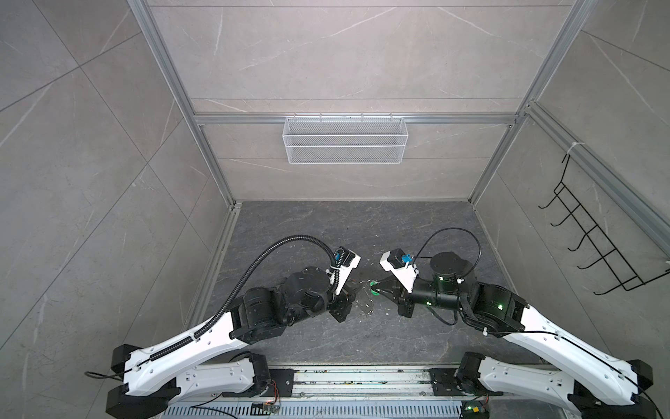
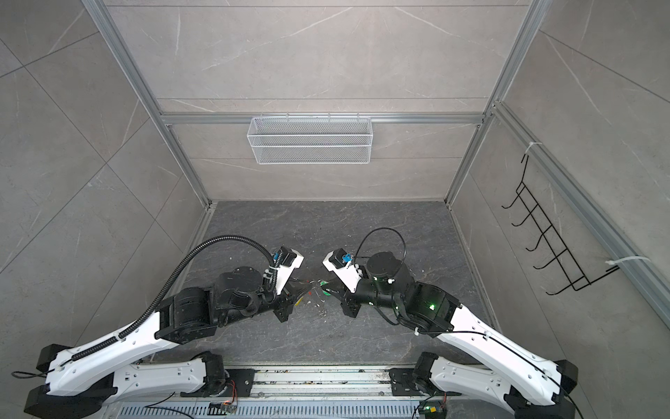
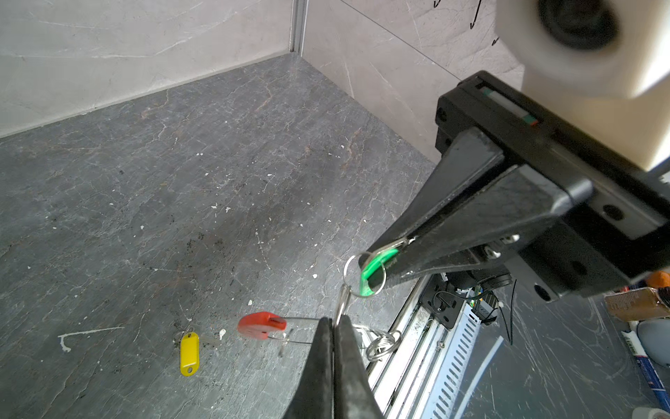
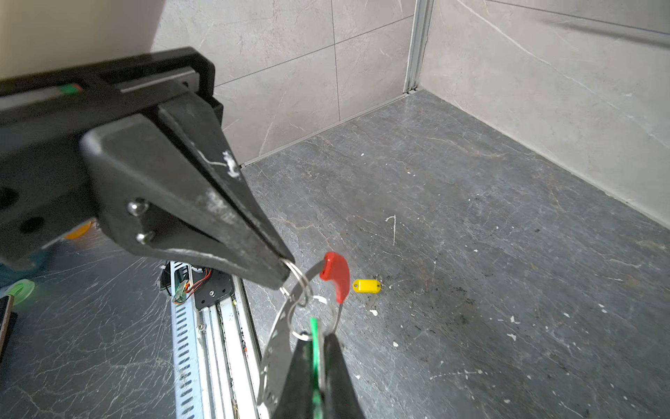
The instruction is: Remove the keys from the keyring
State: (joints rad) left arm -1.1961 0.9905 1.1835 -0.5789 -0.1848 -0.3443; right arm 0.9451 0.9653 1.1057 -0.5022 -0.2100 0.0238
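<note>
The left gripper (image 3: 333, 323) has its fingers pressed together on the thin grey wire keyring with red plastic sleeve (image 3: 261, 324), apparently anchoring it so the right gripper (image 3: 400, 248), pinching the green-tagged key (image 3: 375, 266), can pull it off. The yellow-tagged key (image 3: 189, 353) lies loose on the dark bench (image 3: 181, 181).

High over the near edge, both top views stare steeply down over the whole bench (image 1: 326, 225); the wrist cameras sit tight behind the left claw (image 3: 331, 321) and right claw (image 4: 319, 337), facing each other, sharing the keyring (image 3: 261, 324).
</note>
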